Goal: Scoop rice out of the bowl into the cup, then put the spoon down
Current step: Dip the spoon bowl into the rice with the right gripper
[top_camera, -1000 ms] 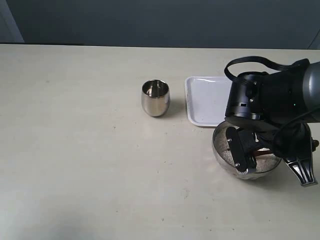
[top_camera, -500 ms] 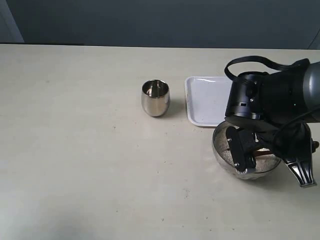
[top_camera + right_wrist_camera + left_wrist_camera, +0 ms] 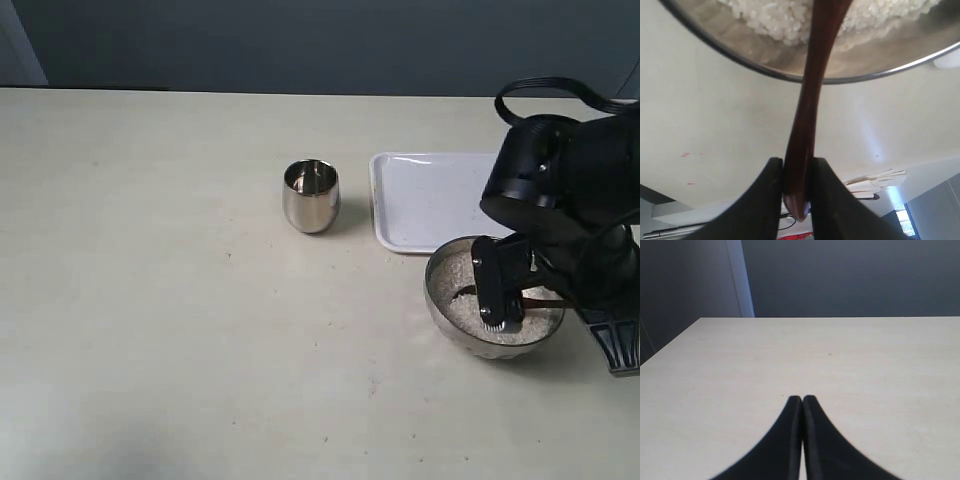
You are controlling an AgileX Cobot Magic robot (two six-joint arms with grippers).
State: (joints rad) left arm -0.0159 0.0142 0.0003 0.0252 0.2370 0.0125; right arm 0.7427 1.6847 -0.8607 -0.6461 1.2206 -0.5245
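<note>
The wide steel bowl [image 3: 447,322] sits at the right of the table with white rice [image 3: 462,311] in it. My right gripper [image 3: 795,167] is shut on the end of the dark reddish-brown spoon [image 3: 812,85]. The handle passes over the bowl's rim [image 3: 740,54] into the rice [image 3: 782,25], and the spoon's head is hidden. In the exterior view the right arm [image 3: 560,185] hangs over the bowl and a bit of the spoon [image 3: 545,298] shows beneath it. The small steel cup [image 3: 311,195] stands upright to the left, apart from the bowl. My left gripper [image 3: 802,399] is shut on nothing above bare table.
A white rectangular tray [image 3: 425,200] lies behind the bowl, between it and the cup. The pale table [image 3: 150,300] stretches left and forward. The left arm does not appear in the exterior view.
The right arm has shifted right and back and turned, uncovering more of the rice. The spoon stayed in the bowl. The cup and tray have not moved.
</note>
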